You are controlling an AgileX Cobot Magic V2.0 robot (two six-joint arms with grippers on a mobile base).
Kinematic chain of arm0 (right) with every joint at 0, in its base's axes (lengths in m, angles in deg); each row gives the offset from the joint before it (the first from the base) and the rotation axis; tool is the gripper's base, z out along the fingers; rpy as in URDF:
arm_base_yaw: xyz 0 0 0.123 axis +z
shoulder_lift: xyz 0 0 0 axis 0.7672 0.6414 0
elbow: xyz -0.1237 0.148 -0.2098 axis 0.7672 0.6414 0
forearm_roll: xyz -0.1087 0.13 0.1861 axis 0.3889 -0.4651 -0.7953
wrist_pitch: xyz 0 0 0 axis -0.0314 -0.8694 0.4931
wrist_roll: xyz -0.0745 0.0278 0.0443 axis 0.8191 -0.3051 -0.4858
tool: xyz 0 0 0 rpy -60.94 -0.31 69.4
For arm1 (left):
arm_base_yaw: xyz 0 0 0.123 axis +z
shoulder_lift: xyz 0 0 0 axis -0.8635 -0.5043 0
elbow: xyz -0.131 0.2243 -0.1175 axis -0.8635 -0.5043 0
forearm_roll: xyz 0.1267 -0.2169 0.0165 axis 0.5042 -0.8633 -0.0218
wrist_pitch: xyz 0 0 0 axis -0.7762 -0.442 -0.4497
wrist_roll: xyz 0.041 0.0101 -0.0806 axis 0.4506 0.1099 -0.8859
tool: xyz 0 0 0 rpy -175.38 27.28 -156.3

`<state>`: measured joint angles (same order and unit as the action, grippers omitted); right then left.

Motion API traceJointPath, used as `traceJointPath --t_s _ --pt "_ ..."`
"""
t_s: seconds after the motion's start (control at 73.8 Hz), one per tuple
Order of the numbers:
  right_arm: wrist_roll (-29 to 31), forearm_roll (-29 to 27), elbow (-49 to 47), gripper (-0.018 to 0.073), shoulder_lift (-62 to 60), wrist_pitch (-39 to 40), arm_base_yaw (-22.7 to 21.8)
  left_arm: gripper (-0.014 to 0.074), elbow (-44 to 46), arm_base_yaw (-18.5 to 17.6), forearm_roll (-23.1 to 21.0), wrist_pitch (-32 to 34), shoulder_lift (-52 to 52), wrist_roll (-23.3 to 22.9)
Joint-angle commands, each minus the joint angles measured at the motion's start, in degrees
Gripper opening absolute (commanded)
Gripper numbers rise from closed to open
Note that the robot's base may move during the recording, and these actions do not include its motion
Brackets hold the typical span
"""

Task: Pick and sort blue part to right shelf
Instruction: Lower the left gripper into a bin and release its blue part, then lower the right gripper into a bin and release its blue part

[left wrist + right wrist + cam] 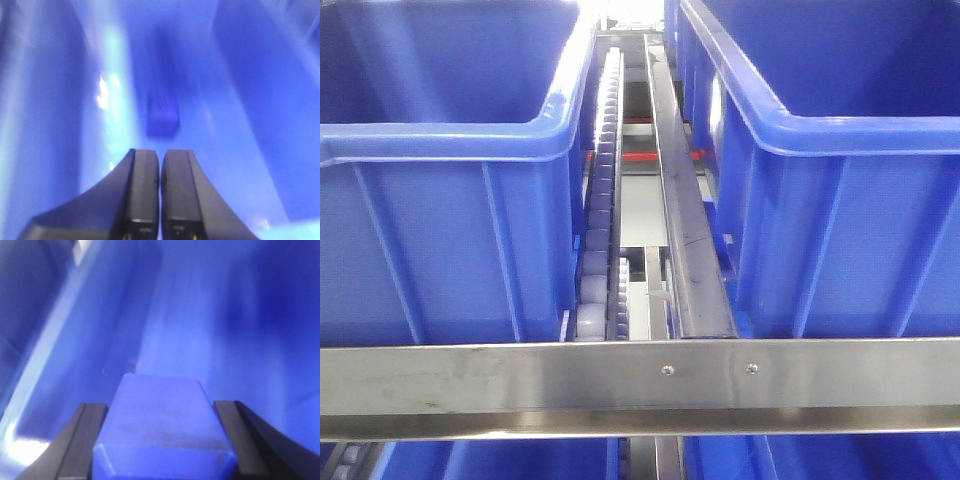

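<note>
My right gripper (162, 440) is shut on a blue part (162, 420), a smooth blue block that fills the gap between the two black fingers (82, 440). It hangs inside a blue bin (100, 315). My left gripper (160, 187) is shut and empty, its black fingers (142, 190) touching, inside another blue bin (240, 165). A second small blue part (162, 116) lies on that bin's floor just ahead of the fingertips. In the front view the shelf's brushed-metal rail (640, 385) runs across the bottom; neither gripper shows there.
Two large blue bins stand on the rack, one left (440, 220) and one right (840, 200). A white roller track (605, 200) and a steel divider (685, 230) run between them. More blue bins show below the rail.
</note>
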<state>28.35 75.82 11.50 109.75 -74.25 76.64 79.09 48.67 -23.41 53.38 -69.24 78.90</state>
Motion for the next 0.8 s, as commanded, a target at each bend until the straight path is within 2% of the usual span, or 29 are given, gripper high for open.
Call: traceJointPath --t_s 0.0,0.136,0.298,0.407,0.569,0.786 --pt "-0.29 -0.69 -6.07 0.0281 5.21 0.74 -1.67 0.0133 0.11 0.03 0.47 4.99 4.36 -0.57" --pt "2.91 -5.17 -13.12 0.0281 13.66 -1.59 -7.25 0.0133 -1.29 0.03 0.51 3.85 10.28 -0.57" --pt "14.63 -11.95 -19.78 0.0281 23.21 -1.39 -15.72 0.0133 -1.45 0.03 0.51 2.25 14.74 -0.57" --pt "20.89 -14.51 -23.68 0.0281 29.18 -0.26 -19.50 0.0133 -1.45 0.03 0.51 1.36 16.40 -0.57" --pt "23.32 -14.99 -28.28 0.0281 38.44 2.95 -21.62 0.0133 -1.45 0.03 0.40 0.73 17.43 -0.57" --pt "23.81 -14.99 -33.02 0.0281 50.21 5.25 -21.59 0.0133 -1.45 0.03 0.30 -0.04 17.43 -0.57"
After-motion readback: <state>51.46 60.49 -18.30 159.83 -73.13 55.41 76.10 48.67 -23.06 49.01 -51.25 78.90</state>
